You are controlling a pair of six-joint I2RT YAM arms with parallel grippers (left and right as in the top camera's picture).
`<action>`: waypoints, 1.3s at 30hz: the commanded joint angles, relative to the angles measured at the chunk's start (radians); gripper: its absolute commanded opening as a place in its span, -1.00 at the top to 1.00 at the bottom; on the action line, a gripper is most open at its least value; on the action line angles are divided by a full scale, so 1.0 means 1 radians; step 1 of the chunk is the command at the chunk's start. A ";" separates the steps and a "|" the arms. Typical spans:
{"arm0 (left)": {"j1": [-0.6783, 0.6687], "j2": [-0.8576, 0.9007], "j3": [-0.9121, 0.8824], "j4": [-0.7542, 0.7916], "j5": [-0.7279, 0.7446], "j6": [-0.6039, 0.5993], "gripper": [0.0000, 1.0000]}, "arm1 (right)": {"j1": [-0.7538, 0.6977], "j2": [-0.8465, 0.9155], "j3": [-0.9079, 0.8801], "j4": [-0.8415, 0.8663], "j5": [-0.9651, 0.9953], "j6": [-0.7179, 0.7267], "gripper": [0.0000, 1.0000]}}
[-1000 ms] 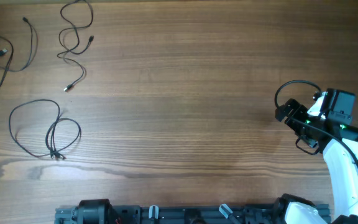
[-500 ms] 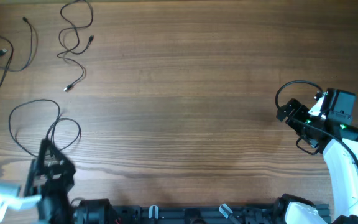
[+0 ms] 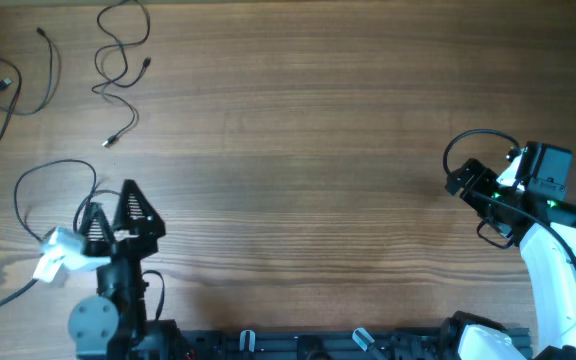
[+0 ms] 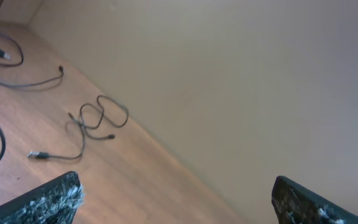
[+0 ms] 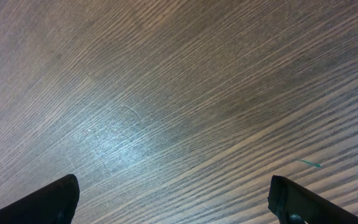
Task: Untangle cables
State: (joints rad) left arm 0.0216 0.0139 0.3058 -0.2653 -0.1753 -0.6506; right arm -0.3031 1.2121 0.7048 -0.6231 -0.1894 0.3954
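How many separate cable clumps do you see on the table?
3: far-left clump at the edge; snaking clump beside it; looped clump nearer, partly hidden under left gripper.

In the overhead view the left gripper [image 3: 114, 203] lies over the near side of the looped cable [image 3: 36, 171]. It covers that cable's smaller inner loops and its plugs, and whether the fingers touch the cord cannot be told. The far-left cable [image 3: 57, 68] runs off the left edge, and the wavy cable [image 3: 131, 105] is clipped by the top edge. The plugs are too small to tell their kind.

The left wrist view shows only the tips of the left fingers [image 4: 50, 200] at the bottom edge, and a dark arc of cable [image 4: 0, 142] leaves at the left edge. The right wrist view shows only the corners of the right fingers [image 5: 42, 202]. Overhead, the right arm [image 3: 558, 270] runs out of the bottom edge.
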 commanded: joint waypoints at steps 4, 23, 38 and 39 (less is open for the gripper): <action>0.003 -0.008 -0.146 0.124 0.030 0.072 -1.00 | -0.002 -0.010 0.021 0.002 0.014 0.005 -1.00; 0.003 -0.006 -0.300 0.246 0.112 0.200 -1.00 | -0.002 -0.010 0.021 0.014 0.013 0.005 -1.00; 0.003 0.006 -0.300 0.193 0.164 0.333 -1.00 | -0.002 -0.010 0.021 0.024 0.013 0.005 -1.00; 0.003 0.006 -0.300 0.193 0.164 0.333 -1.00 | -0.002 -0.010 0.021 0.024 0.013 0.004 -1.00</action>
State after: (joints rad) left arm 0.0216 0.0158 0.0105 -0.0708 -0.0269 -0.3477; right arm -0.3031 1.2121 0.7052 -0.6033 -0.1894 0.3950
